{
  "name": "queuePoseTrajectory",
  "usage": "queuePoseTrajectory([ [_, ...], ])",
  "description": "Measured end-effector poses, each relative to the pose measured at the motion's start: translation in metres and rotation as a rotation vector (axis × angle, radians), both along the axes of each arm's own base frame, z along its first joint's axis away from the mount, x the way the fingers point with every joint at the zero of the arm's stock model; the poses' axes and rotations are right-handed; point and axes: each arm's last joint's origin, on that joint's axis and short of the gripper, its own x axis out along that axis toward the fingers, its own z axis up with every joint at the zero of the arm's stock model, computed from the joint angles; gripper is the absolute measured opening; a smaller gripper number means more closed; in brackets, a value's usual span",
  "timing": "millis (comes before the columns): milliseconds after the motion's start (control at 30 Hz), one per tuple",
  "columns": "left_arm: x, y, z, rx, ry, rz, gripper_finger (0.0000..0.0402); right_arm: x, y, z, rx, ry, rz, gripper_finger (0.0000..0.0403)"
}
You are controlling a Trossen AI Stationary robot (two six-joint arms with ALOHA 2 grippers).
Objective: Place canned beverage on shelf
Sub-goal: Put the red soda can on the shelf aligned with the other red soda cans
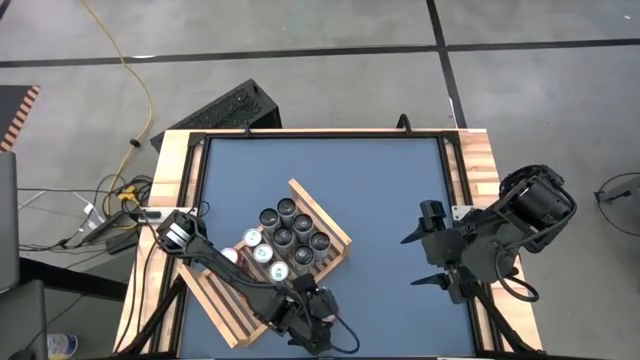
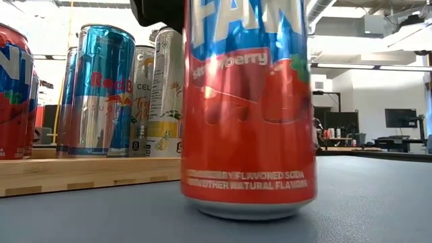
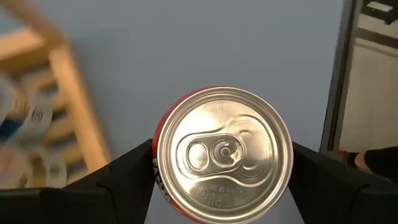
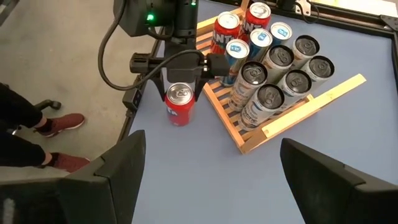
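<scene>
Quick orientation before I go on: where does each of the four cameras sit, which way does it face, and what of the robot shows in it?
High: above the table, looking straight down; both arms show, shelf lower left.
Low: at tabletop height, looking across; red can close, dark gripper part above.
Left wrist: on the left arm, looking down on the can top between its own fingers.
Right wrist: on the waiting right arm, facing across the table; own fingers in front, left gripper around the can beyond.
Shared: all show the red can beside the shelf.

Bright even light, blurred wrist-view edge
</scene>
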Motion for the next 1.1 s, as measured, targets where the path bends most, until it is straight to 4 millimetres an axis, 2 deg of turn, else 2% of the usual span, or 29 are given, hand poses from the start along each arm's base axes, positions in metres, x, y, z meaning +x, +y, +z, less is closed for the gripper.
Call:
queuePoseTrajectory([
  [167, -0.014, -0.007, 0.015, -0.006, 0.076, 0.067, 0.0291, 0.000, 0.000, 0.000, 0.000, 0.000, 0.000, 0.0332],
  [333, -0.032, -0.020, 0.039, 0.007, 0.074, 0.147, 0.0290, 0.000, 0.000, 0.000, -0.006, -0.002, 0.004, 0.0332],
  [467, -0.049, -0.030, 0.050, -0.003, 0.085, 0.230, 0.0290, 0.000, 0.000, 0.000, -0.009, -0.003, 0.005, 0.0332],
  [867, -0.097, -0.047, 0.065, 0.010, 0.069, 0.417, 0.0289, 0.000, 0.000, 0.000, -0.010, -0.003, 0.006, 0.0332],
  [1100, -0.107, -0.046, 0.065, 0.059, 0.103, 0.417, 0.0289, 0.001, -0.001, 0.000, -0.028, -0.018, -0.013, 0.0332],
])
